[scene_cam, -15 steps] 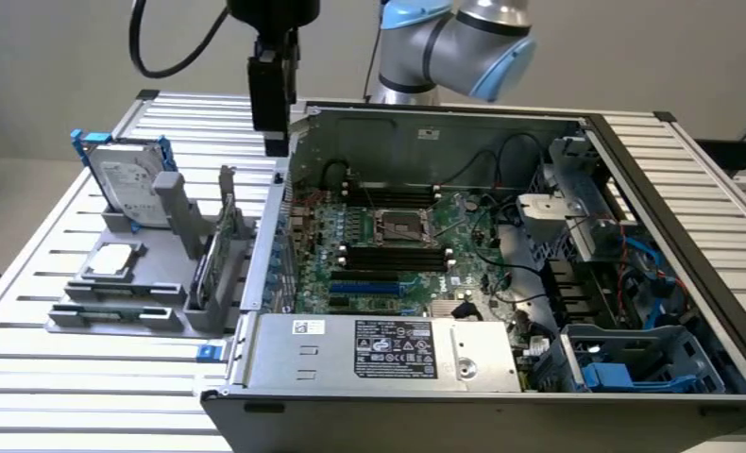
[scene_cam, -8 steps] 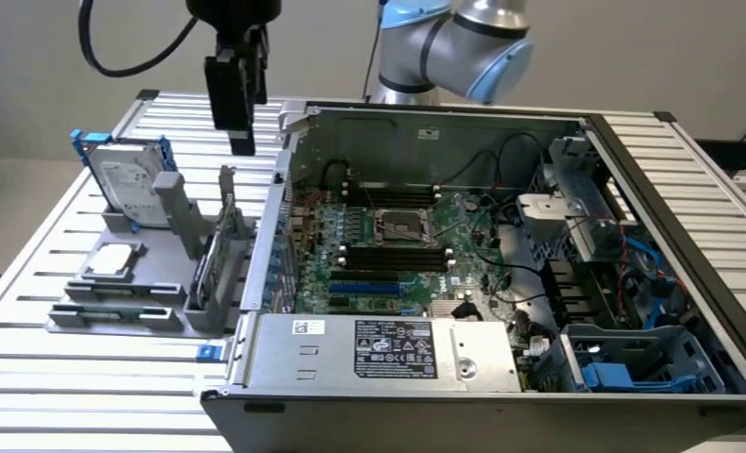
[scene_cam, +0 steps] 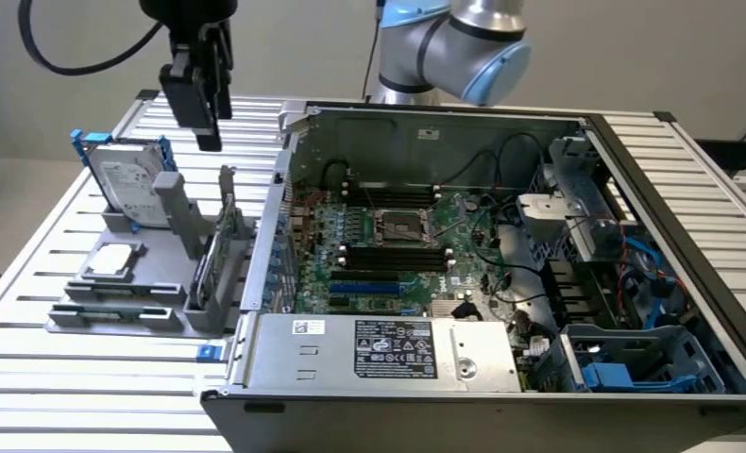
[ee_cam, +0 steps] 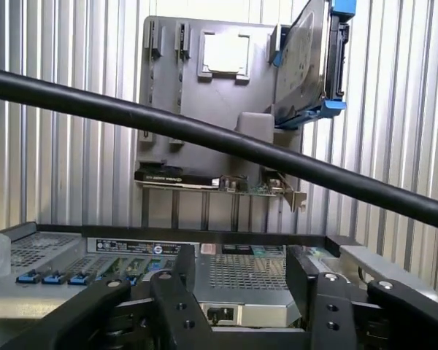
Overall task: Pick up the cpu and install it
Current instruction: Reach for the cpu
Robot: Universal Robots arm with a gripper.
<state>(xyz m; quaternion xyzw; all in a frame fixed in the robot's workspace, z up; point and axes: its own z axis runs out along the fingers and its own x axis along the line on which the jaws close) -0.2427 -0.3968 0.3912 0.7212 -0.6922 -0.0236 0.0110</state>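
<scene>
On a tray, the cpu (untouched) lies below the pincer.

Robotics lab, slatted aluminium table; opened computer case, robot arm

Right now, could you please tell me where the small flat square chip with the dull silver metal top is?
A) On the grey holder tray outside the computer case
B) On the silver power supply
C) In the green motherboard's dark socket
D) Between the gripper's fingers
A: the cpu lies flat on the grey tray at the exterior view's left, outside the case, with the gripper above the tray and empty.
</scene>
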